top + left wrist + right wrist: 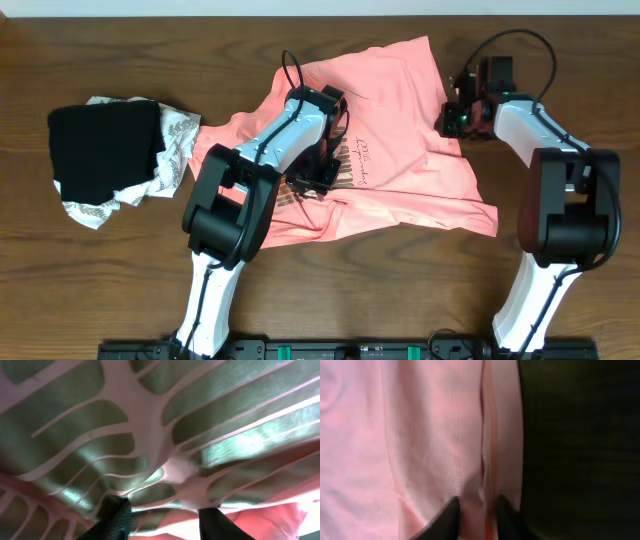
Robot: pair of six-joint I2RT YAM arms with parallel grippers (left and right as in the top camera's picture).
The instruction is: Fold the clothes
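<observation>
Counter [60, 300]: wood. T-shirt [400, 170] lies crumpled, left of centre to right of centre of counter. No fold made yet. Black garment [100, 150] on white cloth [178, 135] near left edge, just beside shirt.

Left jaws: down on striped print mid-shirt, part-way apart, fabric puckered between. Gripping or not, cannot tell.

Right jaws: nipped on shirt's far-right edge, seam [457, 435] running in.

Likely step: draw edge flat. Confirm right pinch holds whole edge before lifting. Left should pin or let go cleanly. Carry low, clear of left pile.
</observation>
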